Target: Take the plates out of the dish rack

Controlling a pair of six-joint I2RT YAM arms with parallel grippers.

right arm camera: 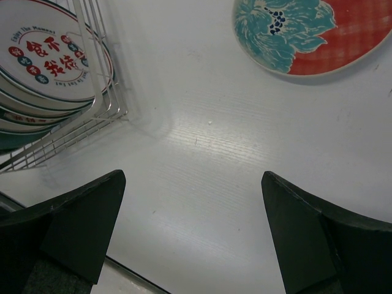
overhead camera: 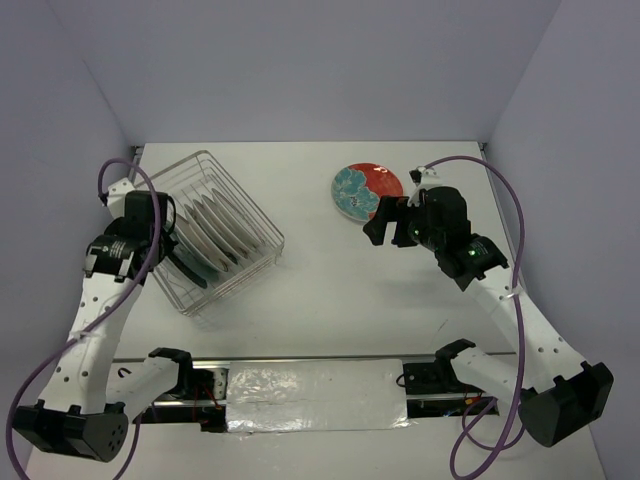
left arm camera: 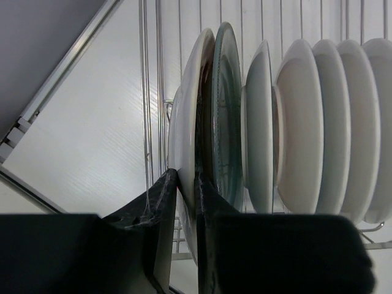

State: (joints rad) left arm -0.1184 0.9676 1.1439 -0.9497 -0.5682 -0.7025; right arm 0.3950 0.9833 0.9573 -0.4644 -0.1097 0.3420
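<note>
The silver wire dish rack (overhead camera: 255,215) stands at the table's left and holds several plates on edge (overhead camera: 212,232). My left gripper (left arm camera: 187,184) is shut on the rim of the leftmost white plate (left arm camera: 184,128), next to a grey-teal plate (left arm camera: 225,116) and several white plates (left arm camera: 306,122). The red-and-teal floral plate (overhead camera: 367,190) lies flat on the table at the back right; it also shows in the right wrist view (right arm camera: 306,30). My right gripper (right arm camera: 193,202) is open and empty above the bare table, near that plate. A white plate with red marks (right arm camera: 52,58) faces it in the rack (right arm camera: 101,104).
Grey walls close in the table (overhead camera: 330,290) on the left, right and back. The arm bases and a metal rail (overhead camera: 320,375) run along the near edge. Purple cables (overhead camera: 505,195) loop from both arms.
</note>
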